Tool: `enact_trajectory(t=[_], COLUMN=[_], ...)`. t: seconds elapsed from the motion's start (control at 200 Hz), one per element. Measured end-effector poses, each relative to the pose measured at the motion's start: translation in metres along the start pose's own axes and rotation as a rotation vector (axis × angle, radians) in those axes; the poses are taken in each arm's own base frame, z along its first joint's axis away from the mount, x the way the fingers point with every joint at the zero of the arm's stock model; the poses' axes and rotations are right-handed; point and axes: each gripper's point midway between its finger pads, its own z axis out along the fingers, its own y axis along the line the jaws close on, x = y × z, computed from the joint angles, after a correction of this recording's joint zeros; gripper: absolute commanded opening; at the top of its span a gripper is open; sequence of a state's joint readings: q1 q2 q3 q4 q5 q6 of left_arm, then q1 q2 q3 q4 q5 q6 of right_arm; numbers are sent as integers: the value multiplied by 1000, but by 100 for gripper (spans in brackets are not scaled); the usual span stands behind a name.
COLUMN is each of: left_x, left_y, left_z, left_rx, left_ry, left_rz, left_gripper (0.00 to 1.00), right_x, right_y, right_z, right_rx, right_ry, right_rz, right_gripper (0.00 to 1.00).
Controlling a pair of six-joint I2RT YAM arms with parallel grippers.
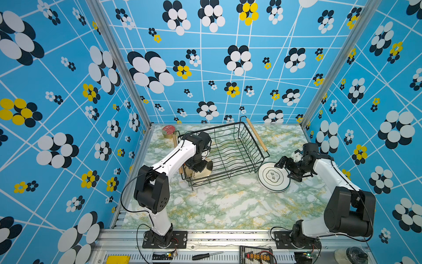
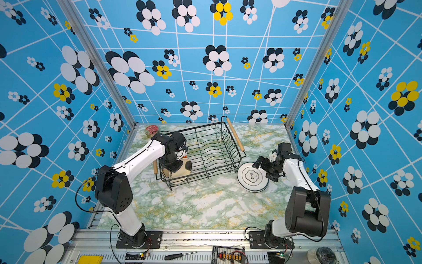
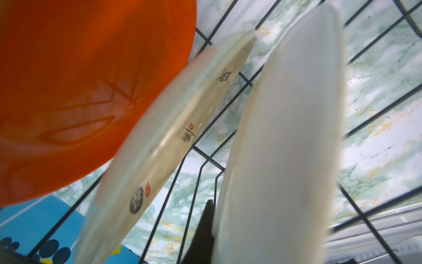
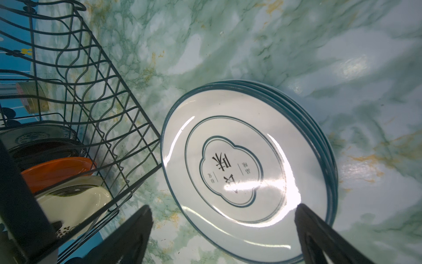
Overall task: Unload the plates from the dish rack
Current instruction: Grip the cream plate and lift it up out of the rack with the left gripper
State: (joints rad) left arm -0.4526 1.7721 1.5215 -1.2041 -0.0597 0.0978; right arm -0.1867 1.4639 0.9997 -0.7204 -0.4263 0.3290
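Several small plates (image 4: 57, 169) stood on edge at the rack's (image 1: 237, 146) near-left end. The left gripper (image 1: 198, 166), directly above, was clamped on the cream plate's (image 3: 285, 137) upper rim; the right gripper (image 4: 222, 206) hung spread over the unloaded stack (image 1: 274, 177), well apart.

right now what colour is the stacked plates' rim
Dark teal; stacked plates show clearest in right wrist view.
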Motion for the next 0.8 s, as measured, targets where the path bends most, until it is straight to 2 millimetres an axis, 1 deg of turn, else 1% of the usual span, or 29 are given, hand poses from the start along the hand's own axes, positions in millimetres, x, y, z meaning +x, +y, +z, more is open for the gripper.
enact_trajectory(t=[0.215, 0.34, 0.42, 0.63, 0.805], left_x=[-2, -6, -10, -26, -34], left_y=[1, 2, 2, 1, -5], left_z=[-2, -9, -20, -59, -81], left_rx=[-2, -8, -7, 12, 54], left_ry=[-9, -39, -81, -225, -303], left_rz=[-3, -12, -17, -44, -73], left_gripper=[0, 0, 0, 0, 0], right_x=[0, 0, 0, 1, -6], right_y=[0, 1, 1, 6, 13], right_z=[0, 0, 0, -1, -5], right_rx=[-3, -6, -7, -30, -52], right_ry=[1, 2, 2, 7, -10], right_rz=[0, 0, 0, 10, 15], right_gripper=[99, 99, 99, 99, 99])
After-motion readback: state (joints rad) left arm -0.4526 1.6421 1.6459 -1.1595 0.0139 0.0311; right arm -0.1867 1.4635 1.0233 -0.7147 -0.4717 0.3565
